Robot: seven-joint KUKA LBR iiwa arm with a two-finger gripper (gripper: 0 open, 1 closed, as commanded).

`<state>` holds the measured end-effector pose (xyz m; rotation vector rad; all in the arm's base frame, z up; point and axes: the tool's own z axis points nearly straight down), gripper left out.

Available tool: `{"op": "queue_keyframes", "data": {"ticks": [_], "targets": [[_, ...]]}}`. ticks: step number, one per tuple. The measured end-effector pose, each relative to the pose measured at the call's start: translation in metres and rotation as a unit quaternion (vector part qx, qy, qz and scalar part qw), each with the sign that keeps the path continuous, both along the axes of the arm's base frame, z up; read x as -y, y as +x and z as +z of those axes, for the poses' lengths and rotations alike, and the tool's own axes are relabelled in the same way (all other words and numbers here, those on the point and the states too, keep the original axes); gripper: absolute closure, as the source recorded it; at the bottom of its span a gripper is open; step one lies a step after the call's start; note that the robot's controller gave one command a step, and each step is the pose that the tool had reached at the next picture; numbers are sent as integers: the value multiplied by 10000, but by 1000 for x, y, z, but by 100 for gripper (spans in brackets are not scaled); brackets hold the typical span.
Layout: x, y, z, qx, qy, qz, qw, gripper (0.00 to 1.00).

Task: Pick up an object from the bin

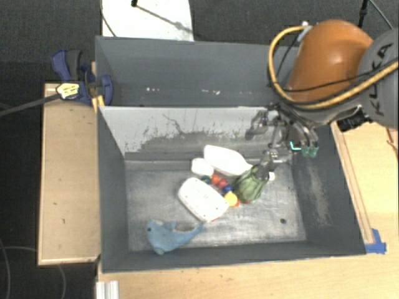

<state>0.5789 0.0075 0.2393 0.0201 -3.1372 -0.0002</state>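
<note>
Gripper [267, 169] is down inside the bin [156, 126], at the upper right end of the green bottle-shaped thing [248, 187]. It is touching it or all but touching; this angle doesn't resolve contact. Open or closed: can't tell in this view. Can't confirm the green thing is gripped.

Green thing: opaque, lighter-striped, rounded. It lies tilted on the bin floor, long axis running lower left to upper right. Everything else is referenced to it:
- white oval piece [225, 159]: up-left, just beside it, edges look to touch.
- smaller white lump [201, 166]: further left, tucked against the oval's left end.
- small coloured bits [219, 180], red and blue: directly left, between it and the white parts.
- yellow bit [231, 199]: at its lower left end, touching.
- white flat rounded-rectangle piece [201, 199]: left and slightly below, beside the yellow bit.
- blue fish-shaped soft toy [167, 235]: well apart to the lower left, near the front wall, tail end pointing toward the white flat piece.

Arm comes in from up-right of the green thing. Orange cover [327, 52] sits on the wrist, with yellow cables [277, 80] looped round it.
</note>
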Motion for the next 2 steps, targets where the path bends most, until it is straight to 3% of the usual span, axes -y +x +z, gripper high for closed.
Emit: {"op": "queue_keyframes", "data": {"ticks": [2], "targets": [[0,1,4,39,2,2,10000,0]]}}
